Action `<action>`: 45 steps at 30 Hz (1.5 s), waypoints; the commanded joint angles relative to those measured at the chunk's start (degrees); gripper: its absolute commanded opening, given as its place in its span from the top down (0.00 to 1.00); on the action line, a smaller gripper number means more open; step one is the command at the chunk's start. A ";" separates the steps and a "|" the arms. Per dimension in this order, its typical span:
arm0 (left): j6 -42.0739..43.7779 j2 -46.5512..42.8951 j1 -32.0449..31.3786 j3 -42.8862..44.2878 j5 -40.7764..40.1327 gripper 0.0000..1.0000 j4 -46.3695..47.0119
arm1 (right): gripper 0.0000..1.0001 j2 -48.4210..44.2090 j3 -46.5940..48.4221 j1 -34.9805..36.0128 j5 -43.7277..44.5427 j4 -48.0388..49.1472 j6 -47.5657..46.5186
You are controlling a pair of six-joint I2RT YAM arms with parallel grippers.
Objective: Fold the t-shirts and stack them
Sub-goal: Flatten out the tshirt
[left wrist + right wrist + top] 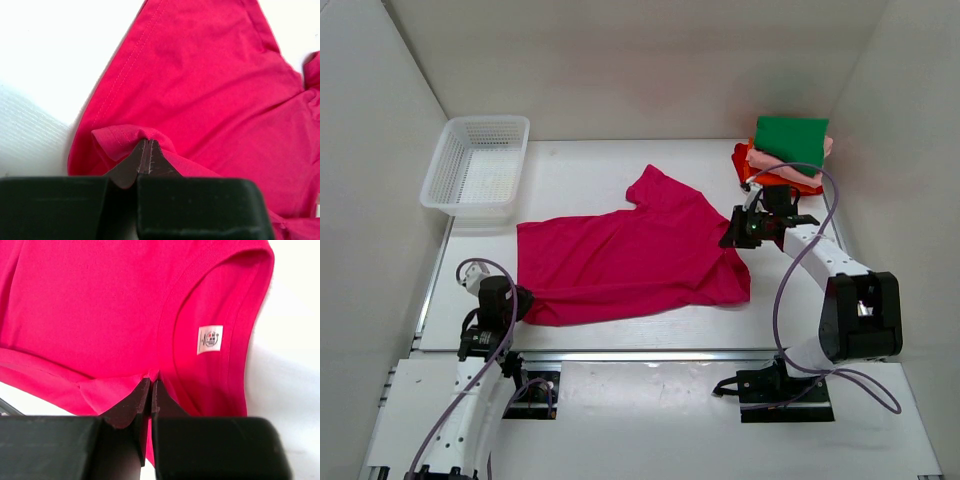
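- We take this for a robotics lab, a closed test cell rather than a home or a shop.
- Plain white panels (620,60) wall in a white tabletop (580,190) at the back and on both sides.
- The left arm (480,345) and right arm (820,262) are bolted at the near edge by a metal rail (650,356), with a purple cable (776,320) looping loose.
- The goods look like practice props: a mesh basket (478,165), a magenta t-shirt (620,255) and a stack of folded t-shirts (785,150).

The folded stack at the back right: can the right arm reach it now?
Probably, but not freely: the right gripper is shut on the magenta t-shirt near its collar. The folded stack lies just beyond it, nothing between; it would need to let go first.
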 commanded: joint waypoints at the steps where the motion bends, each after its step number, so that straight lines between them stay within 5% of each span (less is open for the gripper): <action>1: 2.69 2.83 0.65 1.58 1.03 1.00 3.71 | 1.00 1.75 3.32 0.77 -1.64 2.53 -2.38; 17: 12.97 11.54 0.74 4.04 0.15 0.97 8.46 | 1.00 7.90 7.28 3.57 -2.52 3.33 -5.19; 32: 26.59 24.53 -2.95 22.49 13.42 0.98 -9.28 | 1.00 9.49 10.80 5.07 -2.08 0.34 -8.44; 45: 25.54 27.43 -1.37 20.39 8.53 1.00 -11.67 | 1.00 10.45 11.15 5.07 -2.26 0.25 -9.14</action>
